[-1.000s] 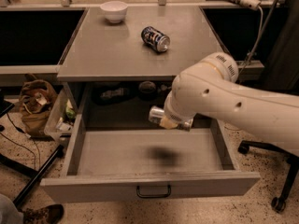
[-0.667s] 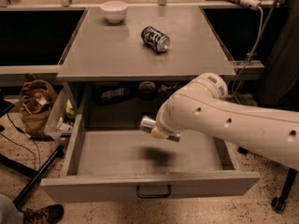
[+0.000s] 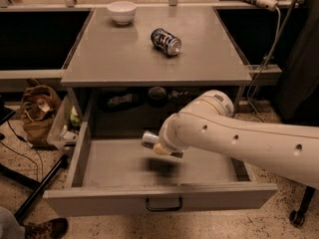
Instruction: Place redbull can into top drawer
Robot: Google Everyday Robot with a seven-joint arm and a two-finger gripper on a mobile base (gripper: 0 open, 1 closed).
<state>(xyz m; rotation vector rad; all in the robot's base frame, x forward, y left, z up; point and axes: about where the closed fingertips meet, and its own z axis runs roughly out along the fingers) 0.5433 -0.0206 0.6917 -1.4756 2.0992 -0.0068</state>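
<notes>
Holding the redbull can (image 3: 149, 139) over the open top drawer (image 3: 149, 197); entry as follows.

Change since a second ago: my gripper (image 3: 160, 147) and the can have travelled left and lower, from close under the table top (image 3: 149, 63) to a spot over the middle of the drawer. The blurred shadow (image 3: 159, 166) on the drawer floor, directly below the gripper, has slid left with them. Drawer, dark blue can (image 3: 167, 41) and bowl (image 3: 122, 11) are where they were.

Redbull can: long axis lies about level and runs left to right. One shiny metal end points left, clear of the gripper. The middle of the body is covered by my wrist, and the other end shows to the right of the finger pad. It hangs above the drawer floor, not touching it, inside the drawer's outline.

Gripper: pinching the can. Only a pale tan finger pad shows at its underside, and the rest sits beneath my wrist housing.

Arm (image 3: 249, 138): white, entering from the right edge, sloping up and left across the drawer's right front corner to a rounded joint, then bending down to the gripper.

Around the gripper: drawer handle (image 3: 163, 203) nearer the camera and lower, on the front panel. Dark blue can on its side and white bowl well beyond and above, on the table top. Brown bag (image 3: 37, 108) far to the left, on the floor.
</notes>
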